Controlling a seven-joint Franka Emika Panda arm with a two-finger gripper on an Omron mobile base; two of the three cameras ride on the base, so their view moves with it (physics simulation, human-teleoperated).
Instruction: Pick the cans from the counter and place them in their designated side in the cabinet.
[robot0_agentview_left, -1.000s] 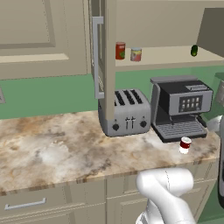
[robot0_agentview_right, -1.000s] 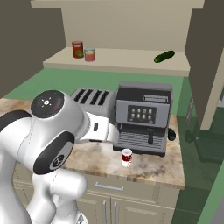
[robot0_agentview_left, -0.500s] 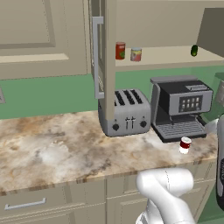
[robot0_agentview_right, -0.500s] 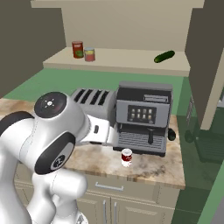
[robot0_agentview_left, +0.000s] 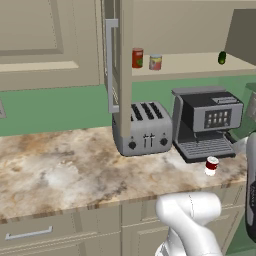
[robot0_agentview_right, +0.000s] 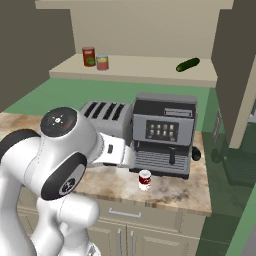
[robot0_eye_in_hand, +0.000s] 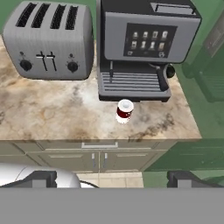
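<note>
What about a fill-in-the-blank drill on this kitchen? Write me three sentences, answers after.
1. The red-and-white can stands on the counter in front of the ____.
2. Left of the coffee machine sits a silver ____.
3. The yellow-and-red can stands on the cabinet shelf beside a taller ____ can.

Missing words: coffee machine; toaster; red

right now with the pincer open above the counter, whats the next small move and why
Probably lower the pincer toward the dark red and white can, which stands upright on the counter just in front of the coffee machine. The jaws stand wide and hold nothing, and the other small can already sits on the cabinet shelf, so this one looks like what remains.
</note>
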